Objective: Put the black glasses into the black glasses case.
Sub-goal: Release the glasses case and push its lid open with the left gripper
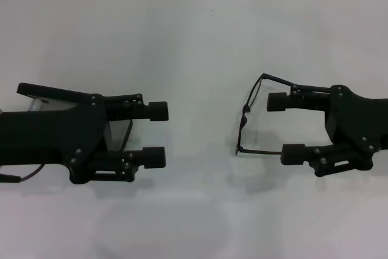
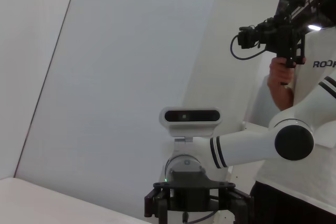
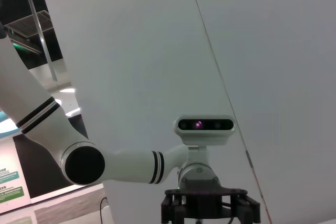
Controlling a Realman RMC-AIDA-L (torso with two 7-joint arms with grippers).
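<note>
Black glasses (image 1: 251, 115) unfolded, temples pointing right.

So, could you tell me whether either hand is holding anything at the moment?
Neither. The right hand is open around the black glasses' temple arms, not gripping; the left hand is open over the black glasses case.

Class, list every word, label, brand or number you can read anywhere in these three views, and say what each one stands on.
"ROO", cut off by the picture's edge: on the white shirt of a person holding a black jointed device, left wrist view.
Green sign in the right wrist view: lettering too small to read.
Black glasses and black glasses case: no readable lettering shows.
</note>
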